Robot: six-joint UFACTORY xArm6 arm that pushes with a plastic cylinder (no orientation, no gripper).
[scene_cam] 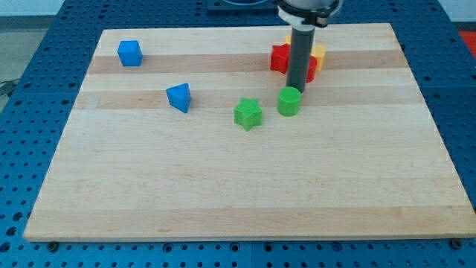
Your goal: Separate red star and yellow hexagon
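The red star (280,58) lies near the view's top, right of centre, partly hidden by my rod. A yellow block (318,52), probably the yellow hexagon, sits just right of the rod, close to the star; the rod hides whether they touch. A second red piece (312,71) shows below the yellow block. My tip (297,85) is at the lower edge of this cluster, between the red star and the red piece, just above a green cylinder (289,102).
A green star (248,113) lies left of the green cylinder. A blue triangular block (179,97) is further left, and a blue cube (129,53) is at the board's top left. The wooden board's edge (245,237) runs along the view's bottom.
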